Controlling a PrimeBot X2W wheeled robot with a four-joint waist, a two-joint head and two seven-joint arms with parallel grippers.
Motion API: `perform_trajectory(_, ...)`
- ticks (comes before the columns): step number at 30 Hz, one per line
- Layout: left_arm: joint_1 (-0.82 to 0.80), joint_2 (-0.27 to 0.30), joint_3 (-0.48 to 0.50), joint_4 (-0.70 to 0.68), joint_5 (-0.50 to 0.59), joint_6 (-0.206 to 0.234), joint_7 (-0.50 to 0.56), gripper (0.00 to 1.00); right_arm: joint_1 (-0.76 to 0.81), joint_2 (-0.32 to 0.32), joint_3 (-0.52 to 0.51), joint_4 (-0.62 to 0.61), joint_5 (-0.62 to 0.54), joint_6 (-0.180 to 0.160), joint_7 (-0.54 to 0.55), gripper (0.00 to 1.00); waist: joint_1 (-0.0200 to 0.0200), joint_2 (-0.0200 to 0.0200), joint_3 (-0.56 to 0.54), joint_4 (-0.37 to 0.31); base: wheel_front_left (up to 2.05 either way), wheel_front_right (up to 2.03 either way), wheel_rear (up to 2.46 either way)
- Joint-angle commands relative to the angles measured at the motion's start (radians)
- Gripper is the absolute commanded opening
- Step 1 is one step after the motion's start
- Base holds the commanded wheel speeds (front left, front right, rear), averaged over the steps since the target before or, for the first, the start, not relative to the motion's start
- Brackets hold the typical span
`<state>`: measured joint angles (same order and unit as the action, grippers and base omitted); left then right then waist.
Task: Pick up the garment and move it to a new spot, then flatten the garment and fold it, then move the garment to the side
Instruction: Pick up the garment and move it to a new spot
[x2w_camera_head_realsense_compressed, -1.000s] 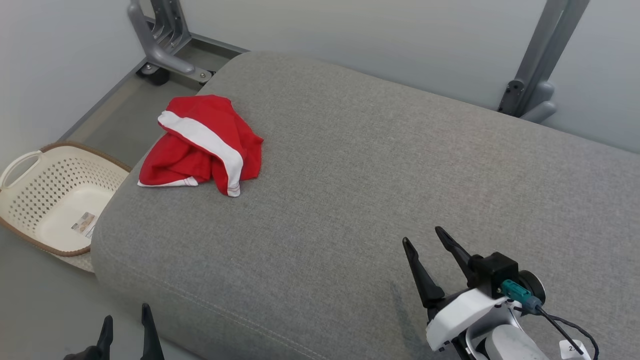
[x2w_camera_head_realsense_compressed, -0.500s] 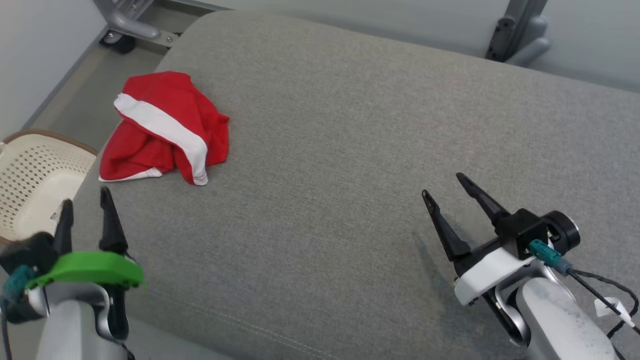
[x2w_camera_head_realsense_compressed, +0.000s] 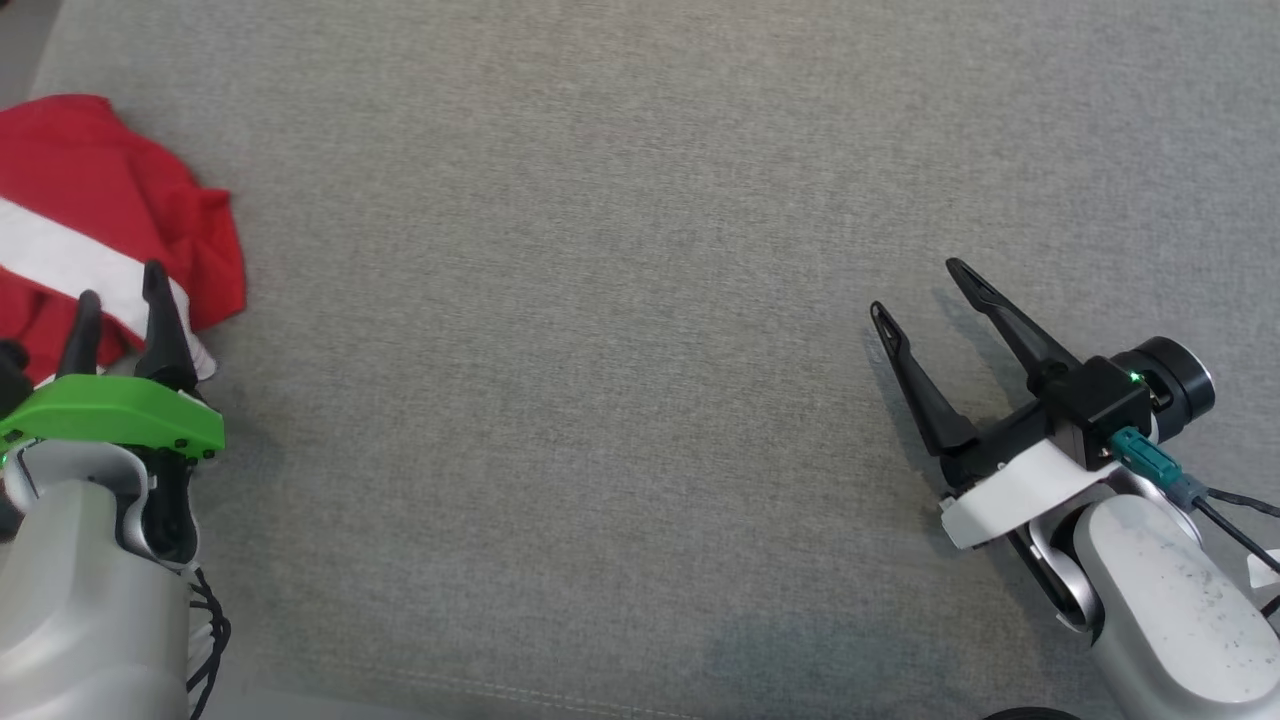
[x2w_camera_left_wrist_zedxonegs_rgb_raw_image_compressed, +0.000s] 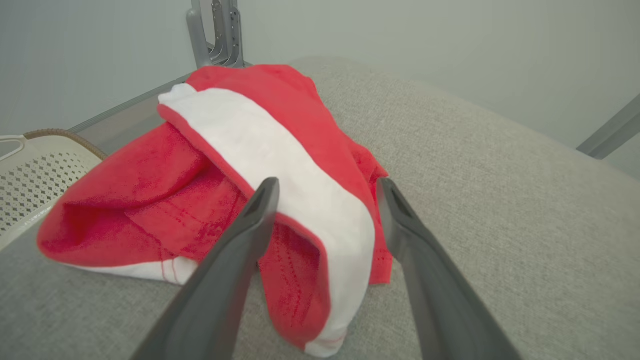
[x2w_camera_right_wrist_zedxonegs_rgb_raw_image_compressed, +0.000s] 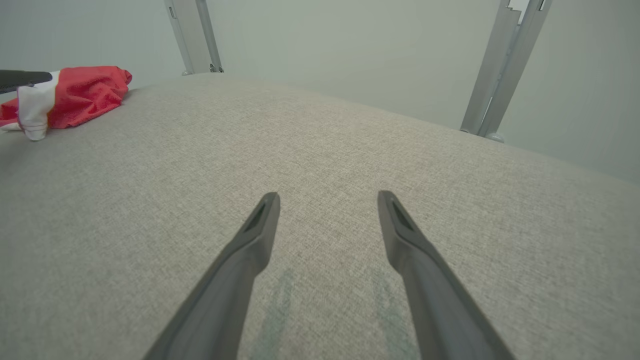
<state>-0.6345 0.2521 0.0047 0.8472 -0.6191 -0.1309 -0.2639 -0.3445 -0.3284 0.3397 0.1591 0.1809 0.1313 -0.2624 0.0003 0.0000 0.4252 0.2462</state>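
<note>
Two sets of jaws, both spread wide and holding nothing, over a grey upholstered cushion (x2w_camera_head_realsense_compressed: 640, 300). The task's thing, a crumpled red garment with a white band (x2w_camera_head_realsense_compressed: 110, 190), lies at the cushion's left end, close to its edge; a cream perforated basket (x2w_camera_left_wrist_zedxonegs_rgb_raw_image_compressed: 25, 175) stands on the floor beyond that edge. In the left wrist view the left jaws straddle the lower end of the white band; whether they touch cloth cannot be told. The right jaws hover well apart from the garment, over bare cushion.

Likely faults from this position:
(a) a shallow closure would pinch a single outer layer, so the bundle would unfurl and trail when lifted;
(b) too deep a descent would catch the cushion's weave together with the cloth;
(c) a forward push before closure would nudge the loose heap over the nearby edge, towards the basket;
(d) a grip on the bunched fold would carry the tangle along and make flattening harder.
</note>
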Motion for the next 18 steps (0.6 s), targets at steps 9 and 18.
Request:
perform_trajectory(9, -0.063, 0.019, 0.091, 0.155, 0.051, 0.074, 0.001, 1.00, 0.001, 0.019, -0.018, -0.007, -0.002, -0.001, -0.003, 1.00, -0.0003, 0.0000, 0.077, -0.118, 0.00, 0.00, 0.00)
perform_trajectory(18, -0.060, -0.037, 0.129, 0.284, 0.063, 0.078, 0.009, 0.00, 0.008, 0.031, -0.015, 0.015, 0.014, -0.001, -0.003, 1.00, -0.0003, 0.0000, 0.059, -0.117, 0.00, 0.00, 0.00)
